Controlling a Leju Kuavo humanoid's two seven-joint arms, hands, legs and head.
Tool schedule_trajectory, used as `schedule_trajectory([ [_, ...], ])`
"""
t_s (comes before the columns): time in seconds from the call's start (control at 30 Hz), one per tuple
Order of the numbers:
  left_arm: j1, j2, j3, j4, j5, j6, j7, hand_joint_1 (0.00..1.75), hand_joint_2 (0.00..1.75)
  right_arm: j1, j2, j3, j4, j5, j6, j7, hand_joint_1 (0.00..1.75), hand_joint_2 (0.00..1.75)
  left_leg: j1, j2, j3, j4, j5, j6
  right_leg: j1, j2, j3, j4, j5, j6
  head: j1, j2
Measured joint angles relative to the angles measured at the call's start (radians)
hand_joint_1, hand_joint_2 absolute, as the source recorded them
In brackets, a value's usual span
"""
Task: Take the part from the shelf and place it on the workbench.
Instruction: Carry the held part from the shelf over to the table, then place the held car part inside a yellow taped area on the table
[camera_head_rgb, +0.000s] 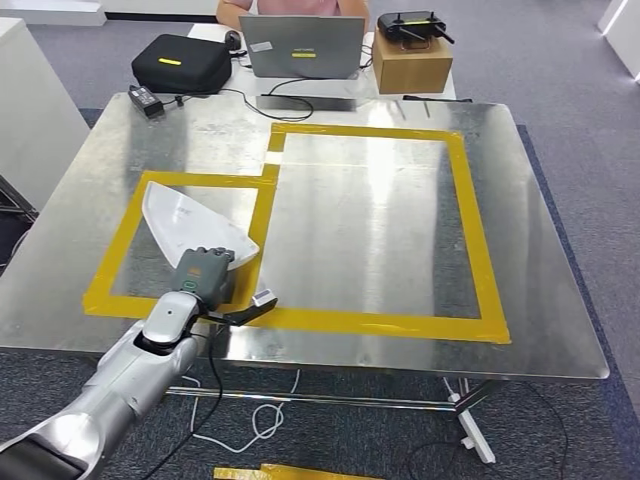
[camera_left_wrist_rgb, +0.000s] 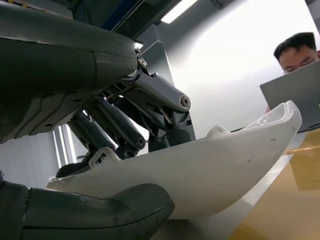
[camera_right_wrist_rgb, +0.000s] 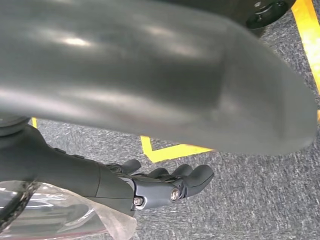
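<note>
While left hand (camera_head_rgb: 202, 277) gripped white part (camera_head_rgb: 192, 225), part rested on workbench (camera_head_rgb: 362, 215) inside left yellow tape square (camera_head_rgb: 121, 262); right hand (camera_right_wrist_rgb: 166, 184) hung over floor, fingers apart, holding nothing.

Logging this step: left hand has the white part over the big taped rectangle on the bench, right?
Not quite. The left hand does grip the white part, but over the small taped rectangle at the workbench's left side, not the big one. The head view shows this.
</note>
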Motion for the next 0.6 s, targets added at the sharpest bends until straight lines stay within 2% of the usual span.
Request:
schedule_trajectory([
  [0.07,0.0,0.001,0.006,-0.002,-0.005,0.0,-0.001,1.75,1.75,-0.001,-0.001,0.0,0.0,0.0,0.002,-0.005,0.0,0.0,0.0,0.0,0.0,0.0,0.0,0.0,0.0,0.0,0.0,0.0,0.0,0.0,0.0,0.0],
  [0.2,0.0,0.003,0.013,-0.006,-0.013,0.0,-0.005,0.0,1.75,-0.002,-0.003,0.0,0.0,0.0,0.006,-0.011,0.0,0.0,0.0,0.0,0.0,0.0,0.0,0.0,0.0,0.0,0.0,0.0,0.0,0.0,0.0,0.0],
  [0.5,0.001,0.007,0.017,-0.013,-0.015,0.013,-0.042,0.0,1.75,-0.004,-0.006,0.0,0.0,0.0,0.006,-0.013,0.0,0.0,0.0,0.0,0.0,0.0,0.0,0.0,0.0,0.0,0.0,0.0,0.0,0.0,0.0,0.0],
  [0.6,0.0,0.008,0.017,-0.018,-0.009,0.018,-0.048,0.0,0.44,-0.004,-0.006,0.0,0.0,0.0,0.006,-0.013,0.0,0.0,0.0,0.0,0.0,0.0,0.0,0.0,0.0,0.0,0.0,0.0,0.0,0.0,0.0,0.0],
])
